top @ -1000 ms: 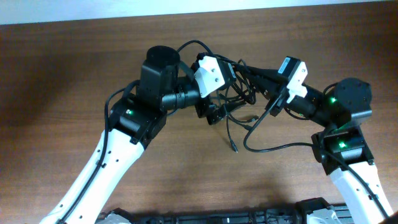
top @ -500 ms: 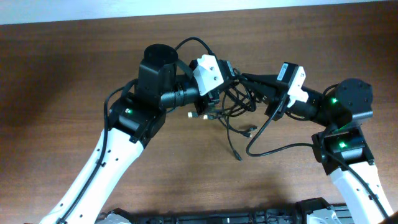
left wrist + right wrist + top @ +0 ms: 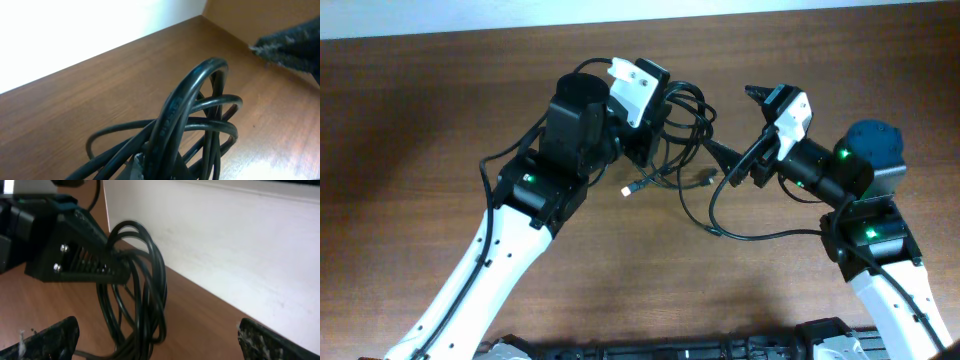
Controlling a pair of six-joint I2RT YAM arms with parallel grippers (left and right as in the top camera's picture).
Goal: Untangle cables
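1. The left gripper reaches toward the far edge of the wooden bench. Its fingers are closed on the cables.
2. The cables are a bundle of thin black cords, wound in several loops. They hang at the left fingers, between the two arms, in the far middle part of the bench.
3. In the right wrist view, the loops rise above the left fingers and also fall below them toward the bench. I cannot tell if the lowest part touches the wood.
4. In the left wrist view, the cables fill the picture very near the camera, and the loops cross over each other.
5. In the overhead view, two loose ends come out under the bundle. One has a light plug, below the left gripper. The other is a dark plug, nearer to the right arm.
6. The right gripper is just beside the bundle, on its right side. Its fingers are spread wide apart and they grip nothing.
7. In the right wrist view, the cables are in front of the open fingers, not between them.
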